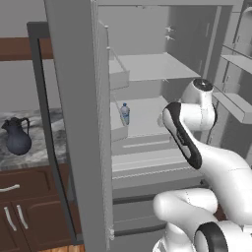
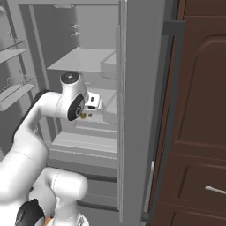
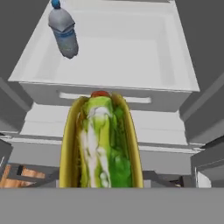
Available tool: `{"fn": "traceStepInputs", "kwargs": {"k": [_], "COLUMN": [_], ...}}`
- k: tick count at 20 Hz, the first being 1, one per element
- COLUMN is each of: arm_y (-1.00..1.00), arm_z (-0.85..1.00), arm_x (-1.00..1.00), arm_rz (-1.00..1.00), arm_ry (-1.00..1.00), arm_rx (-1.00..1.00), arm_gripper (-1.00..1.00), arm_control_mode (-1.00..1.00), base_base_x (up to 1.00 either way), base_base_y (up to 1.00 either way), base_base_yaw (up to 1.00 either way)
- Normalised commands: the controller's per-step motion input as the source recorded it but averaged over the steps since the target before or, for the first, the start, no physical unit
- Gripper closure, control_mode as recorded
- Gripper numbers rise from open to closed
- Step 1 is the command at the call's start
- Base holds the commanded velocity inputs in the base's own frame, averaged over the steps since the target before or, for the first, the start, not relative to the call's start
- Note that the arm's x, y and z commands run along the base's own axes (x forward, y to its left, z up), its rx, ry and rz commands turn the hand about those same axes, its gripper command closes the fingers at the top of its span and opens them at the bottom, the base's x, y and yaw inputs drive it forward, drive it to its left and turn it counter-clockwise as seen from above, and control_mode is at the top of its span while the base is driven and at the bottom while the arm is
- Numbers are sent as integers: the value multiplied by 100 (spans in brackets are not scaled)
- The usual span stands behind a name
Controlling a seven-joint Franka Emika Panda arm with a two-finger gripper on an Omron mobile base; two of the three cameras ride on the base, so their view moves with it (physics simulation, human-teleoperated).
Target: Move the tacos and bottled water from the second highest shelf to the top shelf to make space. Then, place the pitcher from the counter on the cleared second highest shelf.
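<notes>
A folded yellow tacos shell (image 3: 101, 144) with green filling stands close before the hand camera, and my gripper (image 2: 90, 109) is shut on it in front of the open fridge. A yellow bit of the tacos (image 2: 83, 115) peeks out under the hand. The bottled water (image 3: 64, 29) stands upright at the left of the second highest shelf (image 3: 122, 48), also visible as the bottled water (image 1: 125, 113) past the door edge. Above it is the bare top shelf (image 1: 152, 66). The dark pitcher (image 1: 17, 136) sits on the marbled counter (image 1: 42, 147) to the left.
The open fridge door (image 1: 78, 123) stands between the counter and the fridge interior. Narrow door racks (image 1: 236, 106) hang at the right side. Drawers (image 1: 142, 162) lie below the shelves. A tall brown cabinet (image 2: 198, 132) flanks the fridge.
</notes>
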Motion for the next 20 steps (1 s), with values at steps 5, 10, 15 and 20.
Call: {"fn": "traceStepInputs", "kwargs": {"k": [5, 10, 15, 20], "arm_y": [14, 0, 0, -13], "arm_z": [100, 100, 100, 67], "arm_x": [-25, -1, 13, 48], "arm_rz": [0, -2, -1, 0], "arm_ry": [-18, -25, -21, -10], "arm_rx": [0, 0, 1, 0], "arm_gripper": [100, 100, 100, 100], "arm_control_mode": [-100, -100, -100, -100], "base_base_x": [0, 0, 0, 0], "base_base_y": [0, 0, 0, 0], "base_base_yaw": [0, 0, 0, 0]}}
